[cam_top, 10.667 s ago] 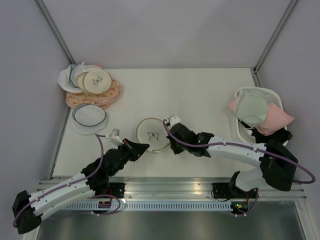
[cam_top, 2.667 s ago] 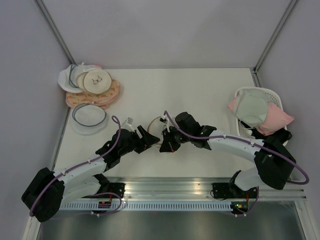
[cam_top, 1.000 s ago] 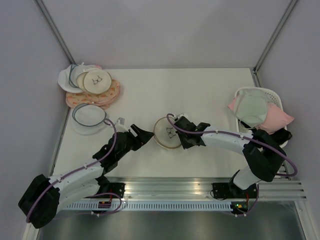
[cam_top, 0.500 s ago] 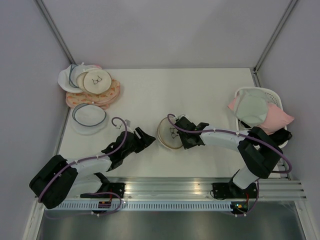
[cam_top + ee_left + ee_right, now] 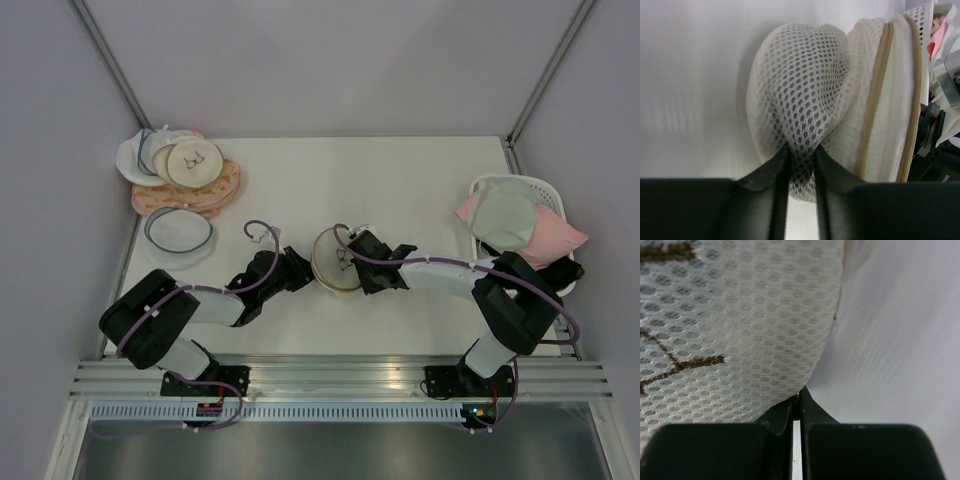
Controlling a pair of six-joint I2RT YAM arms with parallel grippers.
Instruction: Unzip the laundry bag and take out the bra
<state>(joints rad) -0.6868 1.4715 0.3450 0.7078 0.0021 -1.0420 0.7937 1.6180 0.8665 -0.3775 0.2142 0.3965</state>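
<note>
The laundry bag (image 5: 333,262), a cream mesh pouch with a tan zipper rim, stands tilted on edge at the table's middle front between both grippers. My left gripper (image 5: 303,275) is shut on a fold of its mesh on the left side; the left wrist view shows the pinched mesh (image 5: 801,125) and the tan rim (image 5: 875,100). My right gripper (image 5: 356,264) is shut at the bag's lower right edge, the printed face (image 5: 715,315) just above its tips (image 5: 796,402). What sits between those tips is too small to tell. No bra shows.
A pile of pink, white and cream pouches (image 5: 185,170) lies at the back left, with a flat white disc with a grey-blue rim (image 5: 178,230) in front of it. A white basket (image 5: 490,262) with pale green and pink garments stands at the right edge.
My left arm has folded in and its gripper has moved right onto the bag and shut on the mesh. The bag has tipped further up on edge. The right gripper has stayed at the bag's edge.
</note>
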